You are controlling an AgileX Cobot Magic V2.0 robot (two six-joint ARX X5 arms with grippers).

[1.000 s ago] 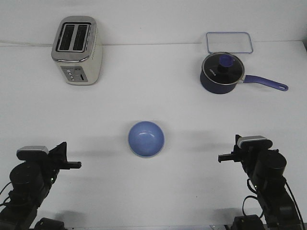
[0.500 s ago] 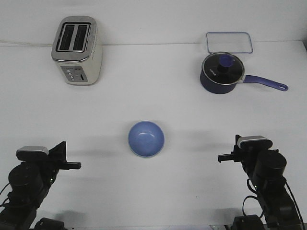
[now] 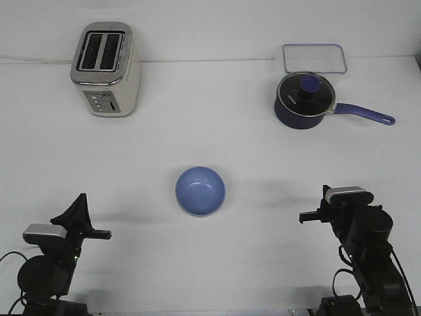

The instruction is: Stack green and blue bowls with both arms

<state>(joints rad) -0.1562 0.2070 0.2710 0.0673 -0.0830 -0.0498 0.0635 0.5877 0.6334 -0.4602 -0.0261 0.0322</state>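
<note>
Blue bowl [image 3: 200, 190] upright at table [image 3: 210, 138] ctr, no green rim visible beneath it. L gripper [image 3: 99, 233] near-left, R gripper [image 3: 306, 216] near-right; both apart from bowl, jaw opening can't tell.

Only one view given: front camera. Sits high behind robot, looks forward and steeply down over white table [image 3: 217, 141]. Whole tabletop in frame, from both arms at near edge to back wall at far edge. Left arm [image 3: 49, 263] in lower left corner, right arm [image 3: 362, 250] in lower right corner. Medium distance: toaster [image 3: 105, 69] far left, saucepan [image 3: 304, 100] far right, both small but clear. No second view for overlap.
</note>
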